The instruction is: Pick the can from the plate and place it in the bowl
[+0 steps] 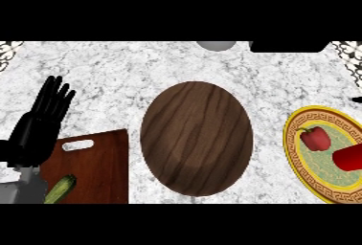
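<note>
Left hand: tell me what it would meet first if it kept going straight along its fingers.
Nothing that shows: the left hand points up and slightly right over bare counter; that line looks free to the picture's top, though height is unclear.

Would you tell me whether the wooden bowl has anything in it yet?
Empty: the wooden bowl shows only bare wood grain inside. The red can lies on the plate, beside a red pepper.

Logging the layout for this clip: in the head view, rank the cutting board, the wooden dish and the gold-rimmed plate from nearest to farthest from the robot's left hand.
From the left hand, open at the view's left:
1. Reddish-brown wooden cutting board, just below and right of it.
2. Dark wooden oval dish, at centre.
3. Gold-rimmed patterned plate, at the right edge.
</note>
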Motion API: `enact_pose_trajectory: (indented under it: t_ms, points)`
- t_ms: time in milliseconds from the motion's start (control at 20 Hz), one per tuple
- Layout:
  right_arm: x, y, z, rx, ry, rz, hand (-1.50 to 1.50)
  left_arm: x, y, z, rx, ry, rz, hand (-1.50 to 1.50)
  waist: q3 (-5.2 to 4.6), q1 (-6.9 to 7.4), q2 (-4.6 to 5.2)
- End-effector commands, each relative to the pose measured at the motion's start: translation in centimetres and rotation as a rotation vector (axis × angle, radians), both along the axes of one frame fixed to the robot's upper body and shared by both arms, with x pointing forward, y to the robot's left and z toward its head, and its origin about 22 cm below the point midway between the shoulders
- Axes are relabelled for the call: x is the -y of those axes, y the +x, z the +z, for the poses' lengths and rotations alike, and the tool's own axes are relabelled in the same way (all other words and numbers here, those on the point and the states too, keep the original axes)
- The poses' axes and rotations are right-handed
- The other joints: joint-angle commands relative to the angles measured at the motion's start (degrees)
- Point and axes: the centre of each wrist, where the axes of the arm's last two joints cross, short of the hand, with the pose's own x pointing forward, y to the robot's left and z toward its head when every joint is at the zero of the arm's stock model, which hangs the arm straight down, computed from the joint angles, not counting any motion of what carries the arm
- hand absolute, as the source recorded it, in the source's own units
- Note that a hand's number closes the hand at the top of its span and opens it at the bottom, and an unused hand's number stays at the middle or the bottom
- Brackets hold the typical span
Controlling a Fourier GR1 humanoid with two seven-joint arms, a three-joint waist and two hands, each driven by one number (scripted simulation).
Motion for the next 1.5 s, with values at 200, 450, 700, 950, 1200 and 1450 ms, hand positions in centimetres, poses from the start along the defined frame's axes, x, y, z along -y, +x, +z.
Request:
enact_pose_trajectory:
  t_ms: [200,450,700,950,1200,1450]
  points:
    - [-2.4,-1.8,-4.2,0.096,0.037,0.015,-1.5,0.4,0.5,-0.2,-0.005,-0.003,0.001,0.0,-0.02,-0.36,-0.05]
    - [-0.6,-2.2,-4.0,0.135,0.033,0.02,-1.5,-0.7,0.3,0.9,0.003,-0.015,-0.02,0.0,0.0,0.03,0.02]
    - [0.7,-1.3,-4.4,0.092,0.012,0.022,-1.5,1.2,-0.3,1.2,0.024,0.001,-0.011,0.0,0.03,0.61,0.11]
    - [0.1,-1.7,-7.5,0.066,-0.019,0.043,-1.5,0.4,-0.5,0.7,0.009,-0.014,-0.025,0.0,0.02,0.48,0.09]
    - [-1.5,-1.3,-10.1,0.048,-0.03,0.051,-1.5,-0.5,-0.9,0.8,0.007,-0.014,-0.006,0.0,0.02,0.5,0.09]
    - [-0.3,-1.8,-9.2,0.048,-0.056,0.157,1.5,-0.2,0.3,2.5,-0.003,0.011,-0.022,0.0,0.06,0.81,0.11]
